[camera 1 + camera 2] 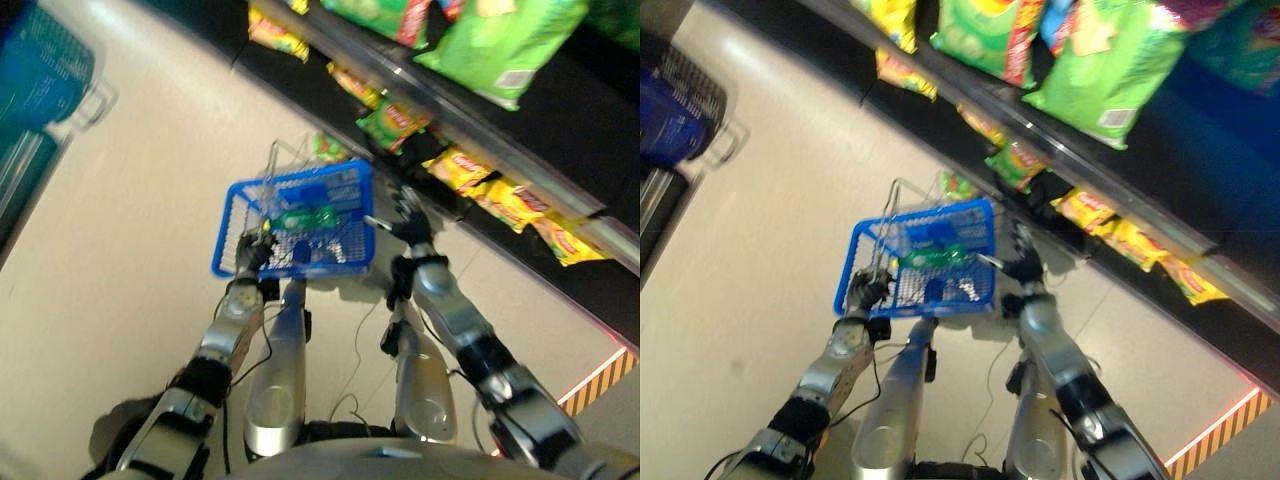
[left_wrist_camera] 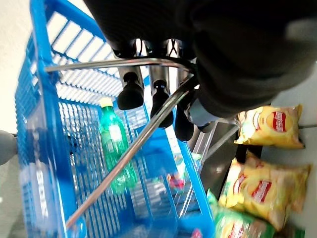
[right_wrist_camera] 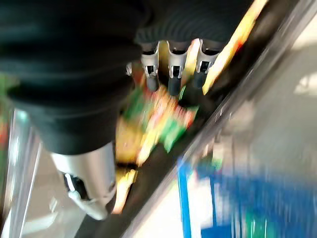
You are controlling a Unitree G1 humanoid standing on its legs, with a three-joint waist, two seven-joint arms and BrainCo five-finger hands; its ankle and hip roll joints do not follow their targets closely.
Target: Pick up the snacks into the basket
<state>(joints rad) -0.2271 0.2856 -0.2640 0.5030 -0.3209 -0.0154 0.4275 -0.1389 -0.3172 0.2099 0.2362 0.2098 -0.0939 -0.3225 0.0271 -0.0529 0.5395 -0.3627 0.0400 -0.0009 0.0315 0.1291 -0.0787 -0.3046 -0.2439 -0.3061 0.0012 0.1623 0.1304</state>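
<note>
A blue wire basket hangs over the pale floor in front of me. My left hand is shut on its metal handle, fingers curled over the bar. A green bottle lies inside the basket. My right hand is open and empty just right of the basket, fingers pointing at the bottom shelf. Yellow snack bags and a green-and-red snack bag lie on that shelf. A blurred green and yellow bag shows past the right fingers.
The shelf unit runs diagonally along my right, with large green bags on an upper level. A dark blue crate stands at the far left. Yellow-black hazard striping marks the floor at the lower right.
</note>
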